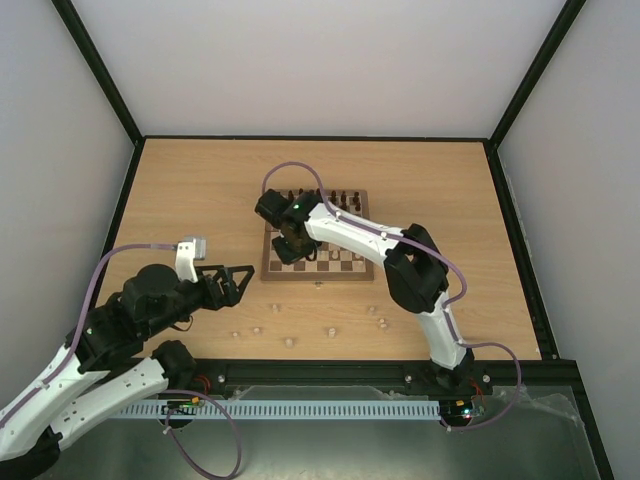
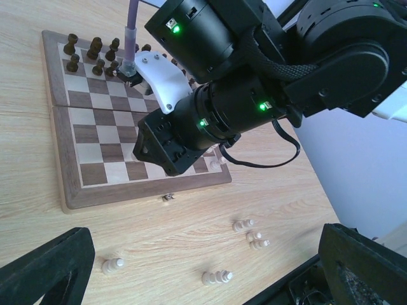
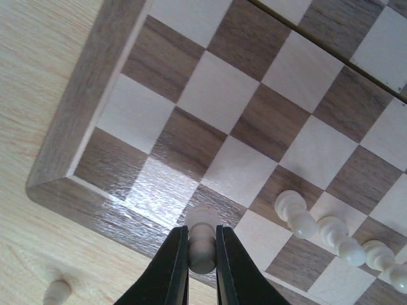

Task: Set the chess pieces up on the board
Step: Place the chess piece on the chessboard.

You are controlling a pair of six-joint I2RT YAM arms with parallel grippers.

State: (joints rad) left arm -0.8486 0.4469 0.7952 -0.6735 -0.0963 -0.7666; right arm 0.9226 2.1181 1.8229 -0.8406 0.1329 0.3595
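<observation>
Jaws of your right gripper (image 3: 202, 254) are pinched tight on one pale chess piece (image 3: 202, 223) at the corner squares of the board (image 3: 82, 127), just left of a row of pale pieces (image 3: 318, 227) standing there, while your left gripper (image 1: 243, 285) gapes wide over the table (image 1: 180, 190).

**Top view.** A light wood-grain table (image 1: 450, 200) spreads on every side of the right gripper (image 1: 290, 238). Beyond that gripper stands a plain pale back wall (image 1: 320, 60). To its left and right, a left wall (image 1: 50, 150) and a right wall (image 1: 590, 200), both pale, close the cell. Black frame posts (image 1: 100, 70) rise from the table's far corners. Behind the left gripper (image 1: 247, 283), along the near edge, run a black rail (image 1: 330, 370) and a white slotted strip (image 1: 320, 409). A clear plastic sheet (image 1: 540, 420) lies near right. Lighting is soft and even.
</observation>
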